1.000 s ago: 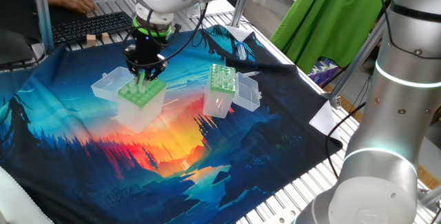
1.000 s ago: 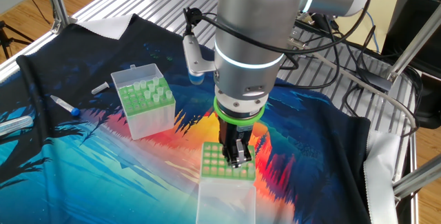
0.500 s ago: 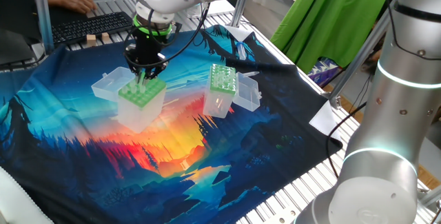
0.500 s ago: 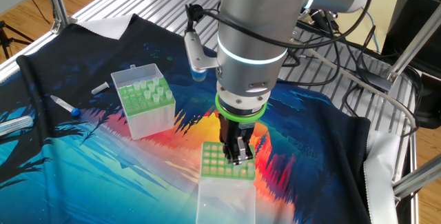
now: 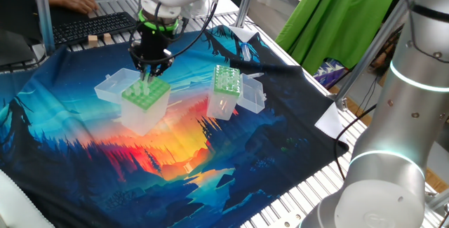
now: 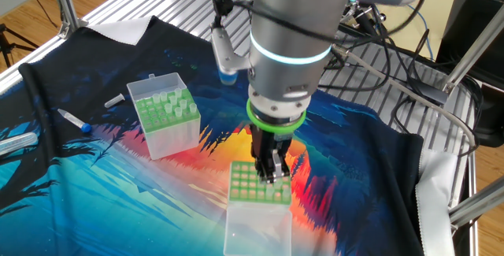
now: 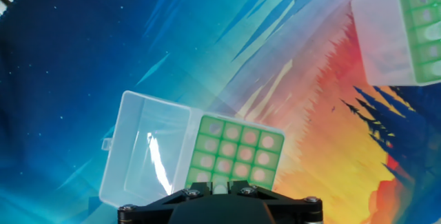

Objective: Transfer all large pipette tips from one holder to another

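Evidently you're mid-task: the gripper [image 5: 149, 72] has its jaws pinching a large pipette tip [image 5: 146, 83], seemingly partly out of the wide-holed holder [image 5: 143, 106] on the left. Several tips [image 6: 168, 106] appear to stand in the narrower holder [image 5: 224, 93] on the right; more look left to move.

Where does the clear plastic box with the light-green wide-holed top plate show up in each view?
One fixed view: left of centre, the clear plastic box with light-green wide-holed top, lid open to its left.
The other fixed view: bottom centre.
Hand view: bottom centre.
Shared landmark: the narrower clear box with darker-green finely holed top.
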Controlling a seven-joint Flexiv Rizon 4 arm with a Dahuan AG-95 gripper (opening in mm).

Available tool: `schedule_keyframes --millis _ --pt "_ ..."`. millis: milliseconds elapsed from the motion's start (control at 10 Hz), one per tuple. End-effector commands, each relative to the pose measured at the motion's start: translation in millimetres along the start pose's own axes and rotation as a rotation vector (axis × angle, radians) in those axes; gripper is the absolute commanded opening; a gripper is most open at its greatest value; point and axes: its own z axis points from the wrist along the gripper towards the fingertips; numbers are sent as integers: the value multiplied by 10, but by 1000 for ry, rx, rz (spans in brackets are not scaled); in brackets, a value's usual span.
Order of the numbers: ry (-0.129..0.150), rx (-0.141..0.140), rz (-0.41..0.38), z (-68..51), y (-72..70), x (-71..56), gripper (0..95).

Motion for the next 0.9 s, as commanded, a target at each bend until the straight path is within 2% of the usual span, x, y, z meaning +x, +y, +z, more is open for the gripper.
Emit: schedule_keyframes --millis 100,300,900 --pt "0 2 -16 -108 5 4 0" --pt "2 3 -24 -263 20 20 0" --pt "14 12 -60 -837 16 36 0"
